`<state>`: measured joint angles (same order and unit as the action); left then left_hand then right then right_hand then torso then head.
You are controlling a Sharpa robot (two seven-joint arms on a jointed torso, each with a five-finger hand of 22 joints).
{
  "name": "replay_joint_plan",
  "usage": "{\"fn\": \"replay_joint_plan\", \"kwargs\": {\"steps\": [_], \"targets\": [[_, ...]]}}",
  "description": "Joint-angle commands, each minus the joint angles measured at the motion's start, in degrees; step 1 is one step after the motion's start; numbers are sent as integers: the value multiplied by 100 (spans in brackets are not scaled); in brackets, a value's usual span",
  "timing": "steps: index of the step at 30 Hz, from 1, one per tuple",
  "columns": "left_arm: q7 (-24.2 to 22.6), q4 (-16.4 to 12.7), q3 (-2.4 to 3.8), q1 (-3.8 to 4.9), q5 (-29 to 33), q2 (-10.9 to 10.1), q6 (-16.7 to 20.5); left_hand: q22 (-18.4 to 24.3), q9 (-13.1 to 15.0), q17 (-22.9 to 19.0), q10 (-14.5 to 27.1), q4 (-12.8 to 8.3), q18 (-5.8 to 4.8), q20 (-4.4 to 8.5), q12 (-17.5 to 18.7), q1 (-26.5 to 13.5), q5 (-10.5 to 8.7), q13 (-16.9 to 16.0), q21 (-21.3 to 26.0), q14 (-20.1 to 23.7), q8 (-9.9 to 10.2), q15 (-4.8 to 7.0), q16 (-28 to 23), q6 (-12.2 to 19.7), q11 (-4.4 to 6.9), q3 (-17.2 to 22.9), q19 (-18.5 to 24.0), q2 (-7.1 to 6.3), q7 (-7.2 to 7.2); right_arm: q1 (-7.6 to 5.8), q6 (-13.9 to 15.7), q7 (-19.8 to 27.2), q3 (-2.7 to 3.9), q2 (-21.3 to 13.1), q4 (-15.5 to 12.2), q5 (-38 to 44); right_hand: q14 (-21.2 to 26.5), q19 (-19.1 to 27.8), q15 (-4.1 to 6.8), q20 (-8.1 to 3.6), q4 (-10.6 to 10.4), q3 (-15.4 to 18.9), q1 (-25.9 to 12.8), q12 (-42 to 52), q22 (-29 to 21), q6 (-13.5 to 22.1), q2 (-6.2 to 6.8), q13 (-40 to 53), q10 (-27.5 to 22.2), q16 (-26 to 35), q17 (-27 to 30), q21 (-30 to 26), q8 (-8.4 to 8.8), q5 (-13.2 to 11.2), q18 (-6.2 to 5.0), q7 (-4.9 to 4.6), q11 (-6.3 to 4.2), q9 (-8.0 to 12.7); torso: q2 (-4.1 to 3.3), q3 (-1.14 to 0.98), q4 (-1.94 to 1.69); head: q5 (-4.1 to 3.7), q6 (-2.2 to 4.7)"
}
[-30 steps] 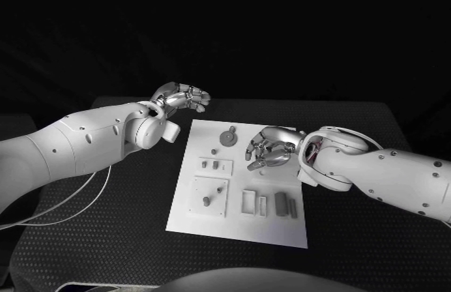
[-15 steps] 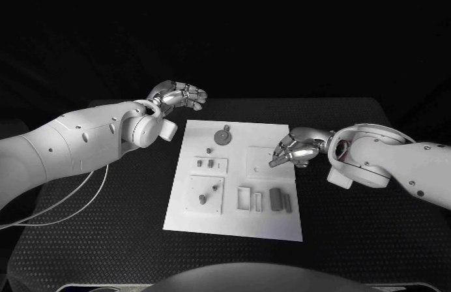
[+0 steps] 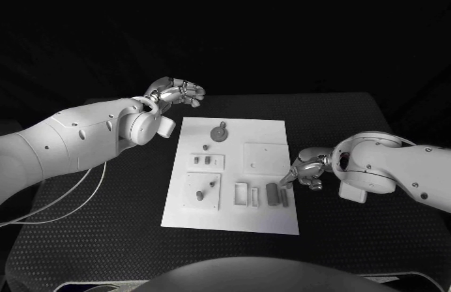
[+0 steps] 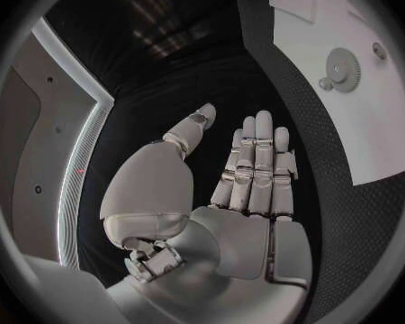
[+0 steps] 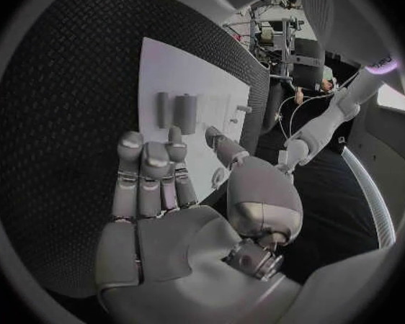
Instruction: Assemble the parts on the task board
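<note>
— What carries it all?
— A black bench [image 3: 113, 240] with a woven, dotted surface.
— And what lies directly on it?
— A white board [image 3: 268, 220], flat in the middle, its long sides running from the far edge toward the near edge. A thin white cable [image 3: 70, 204] also trails across the bench by the left edge.

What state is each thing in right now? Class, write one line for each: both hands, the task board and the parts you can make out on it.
Left hand: open, fingers straight, holding nothing, off the board's far left corner.
Right hand: open, empty, at the board's right edge.
Task board: flat on the black table.
Gear: lying flat near the board's far edge.
Dark bars: lying side by side near the right hand, untouched.
</note>
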<state>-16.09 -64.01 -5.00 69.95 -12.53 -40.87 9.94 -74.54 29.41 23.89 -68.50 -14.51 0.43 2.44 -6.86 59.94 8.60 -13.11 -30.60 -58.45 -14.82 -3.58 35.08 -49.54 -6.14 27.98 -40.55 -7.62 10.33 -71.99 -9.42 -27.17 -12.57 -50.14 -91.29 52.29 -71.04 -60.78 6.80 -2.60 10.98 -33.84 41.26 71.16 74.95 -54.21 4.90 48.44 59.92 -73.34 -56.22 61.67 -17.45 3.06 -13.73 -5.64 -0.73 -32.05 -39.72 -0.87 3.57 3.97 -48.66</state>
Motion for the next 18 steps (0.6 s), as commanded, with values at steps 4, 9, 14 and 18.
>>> {"fn": "replay_joint_plan", "kwargs": {"steps": [4,9,14,18], "targets": [[-82,-35,3,-4,58,18,-88,-9,-6,10,-33,25,46,-23,-6,-32,-23,-1,29,-29,-35,10,-28,42,2,-3,-12,21,-16,28,99,-308,-112,194,74,96,-14,34,-35,-8,58,-10,-142,-24,91,-95,68,31,21,-2,-26,42,42,-28,-127,-42,37,18,3,7,16,-10,-20],[-80,-35,3,-4,60,17,-90,-10,-6,14,-32,28,46,-24,-5,-36,-23,0,31,-28,-35,9,-32,44,2,-5,-12,23,-15,98,214,-278,-120,286,137,58,-25,29,-33,-13,69,-23,-210,-29,84,-101,118,47,30,0,-39,55,54,-28,-127,-42,37,28,6,13,4,-8,-40],[-78,-34,2,-5,65,11,-94,-11,-7,19,-30,30,45,-24,-4,-39,-23,0,32,-27,-36,9,-36,45,1,-6,-11,25,-15,106,298,-225,-120,367,167,51,-30,24,-32,-19,70,-47,-267,-36,75,-104,156,60,36,6,-50,62,65,-28,-127,-41,36,36,4,16,10,11,-59],[-77,-21,2,-8,68,23,-107,-12,-8,20,-30,32,45,-24,-4,-42,-24,1,33,-27,-36,9,-37,46,1,-7,-11,25,-14,119,200,-230,-120,490,279,4,-31,23,-32,-22,78,-59,-279,-39,72,-104,182,65,37,9,-54,64,69,-28,-127,-41,36,39,9,22,19,20,-66]]}}
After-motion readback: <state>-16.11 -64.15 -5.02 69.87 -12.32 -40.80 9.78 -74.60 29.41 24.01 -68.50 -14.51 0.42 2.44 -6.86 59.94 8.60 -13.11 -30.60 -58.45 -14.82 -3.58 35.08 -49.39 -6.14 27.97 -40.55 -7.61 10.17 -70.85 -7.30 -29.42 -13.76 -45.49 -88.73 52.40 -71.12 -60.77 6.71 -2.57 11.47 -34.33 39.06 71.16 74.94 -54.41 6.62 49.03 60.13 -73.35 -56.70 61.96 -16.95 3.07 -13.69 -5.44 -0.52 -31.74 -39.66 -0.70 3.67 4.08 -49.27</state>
